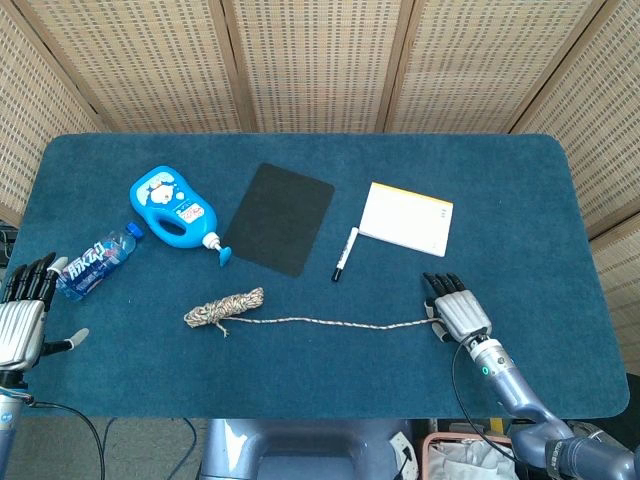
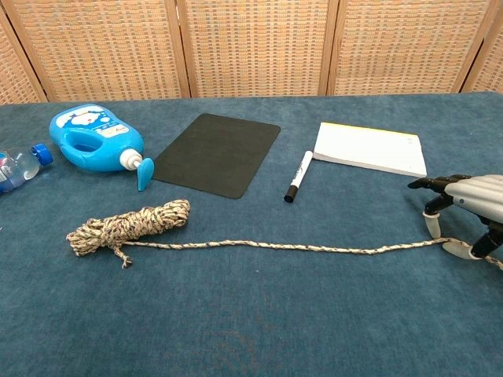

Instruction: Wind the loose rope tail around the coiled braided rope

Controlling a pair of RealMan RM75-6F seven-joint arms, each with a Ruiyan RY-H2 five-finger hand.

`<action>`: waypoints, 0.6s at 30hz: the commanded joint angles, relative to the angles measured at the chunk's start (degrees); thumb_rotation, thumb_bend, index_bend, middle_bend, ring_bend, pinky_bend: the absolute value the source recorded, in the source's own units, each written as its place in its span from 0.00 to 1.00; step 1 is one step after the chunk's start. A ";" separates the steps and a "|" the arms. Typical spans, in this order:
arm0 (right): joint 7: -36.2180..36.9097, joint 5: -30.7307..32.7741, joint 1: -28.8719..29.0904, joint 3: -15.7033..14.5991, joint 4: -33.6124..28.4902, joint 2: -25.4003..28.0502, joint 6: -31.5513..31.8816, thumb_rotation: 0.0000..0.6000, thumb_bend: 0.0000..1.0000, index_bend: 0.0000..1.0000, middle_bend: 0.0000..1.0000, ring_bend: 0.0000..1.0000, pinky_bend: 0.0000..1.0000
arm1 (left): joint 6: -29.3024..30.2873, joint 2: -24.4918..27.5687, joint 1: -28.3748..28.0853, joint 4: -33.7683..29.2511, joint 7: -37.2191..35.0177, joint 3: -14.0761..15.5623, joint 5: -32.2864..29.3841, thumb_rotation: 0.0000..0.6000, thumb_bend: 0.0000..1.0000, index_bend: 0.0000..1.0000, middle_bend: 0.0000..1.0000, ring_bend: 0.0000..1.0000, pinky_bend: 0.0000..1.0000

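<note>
The coiled braided rope (image 1: pixel 225 307) (image 2: pixel 130 224) lies at the table's front left. Its loose tail (image 1: pixel 340 323) (image 2: pixel 299 247) runs straight out to the right across the blue cloth. My right hand (image 1: pixel 458 315) (image 2: pixel 464 208) sits low over the tail's far end, palm down with the fingers stretched forward. In the chest view its thumb rests on the cloth right by the rope, and a fingertip meets it there, pinching the rope between them. My left hand (image 1: pixel 22 320) hovers off the table's left front corner, fingers apart and holding nothing. The chest view does not show it.
A blue detergent jug (image 1: pixel 172 208) and a small water bottle (image 1: pixel 92 263) lie at the left. Behind the rope sit a black mat (image 1: pixel 283 217), a marker (image 1: pixel 345 253) and a white notepad (image 1: pixel 407 217).
</note>
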 commanded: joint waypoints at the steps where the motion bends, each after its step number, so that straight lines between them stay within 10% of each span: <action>1: -0.57 0.06 0.06 -0.08 0.74 -0.43 0.01 1.00 0.39 0.50 0.00 0.00 0.00 | -0.09 -0.03 -0.04 0.05 -0.01 0.03 0.03 1.00 0.00 0.00 0.00 0.00 0.00; 18: -0.74 1.20 -0.11 -0.35 2.30 -0.88 -0.91 1.00 0.41 0.55 0.00 0.00 0.00 | -0.13 0.11 -0.07 0.11 -0.37 0.06 0.22 1.00 0.00 0.00 0.00 0.00 0.00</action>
